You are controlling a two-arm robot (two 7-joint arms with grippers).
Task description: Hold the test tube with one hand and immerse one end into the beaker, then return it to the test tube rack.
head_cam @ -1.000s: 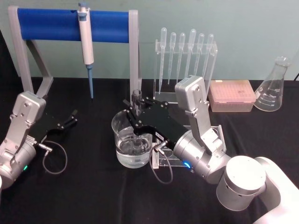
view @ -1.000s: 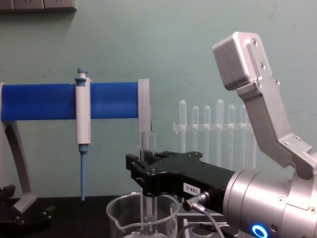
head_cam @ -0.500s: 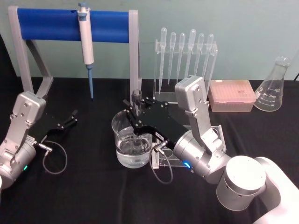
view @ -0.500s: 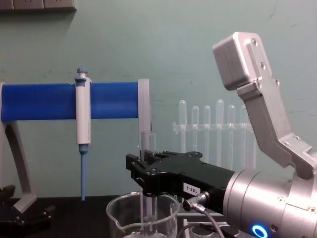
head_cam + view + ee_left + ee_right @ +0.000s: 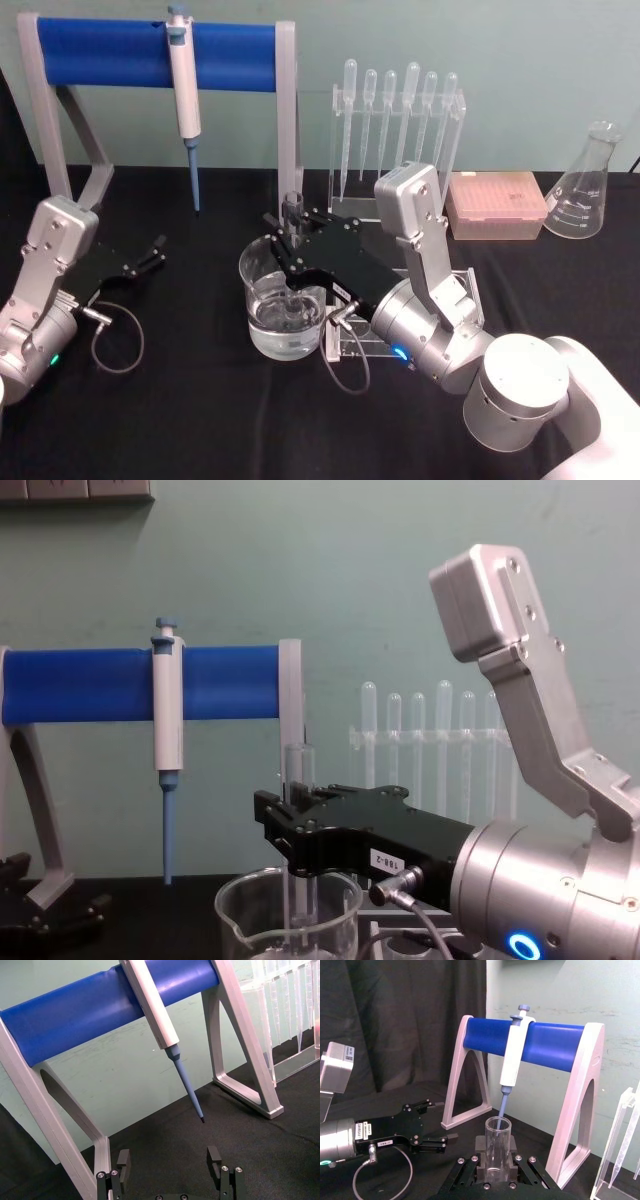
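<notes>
My right gripper is shut on the test tube, holding it upright over the beaker. In the chest view the test tube rises above the black right gripper, and its lower part reaches down inside the beaker. The head view shows the lower end in the clear liquid. In the right wrist view the open rim of the test tube stands between my fingers. My left gripper is held open above the black table at the left; in the left wrist view the left gripper holds nothing.
A blue-barred stand with a white-and-blue pipettor hangs behind the beaker. A clear rack of pipettes, a pink tip box and a conical flask stand at the back right. A clear holed rack sits under my right arm.
</notes>
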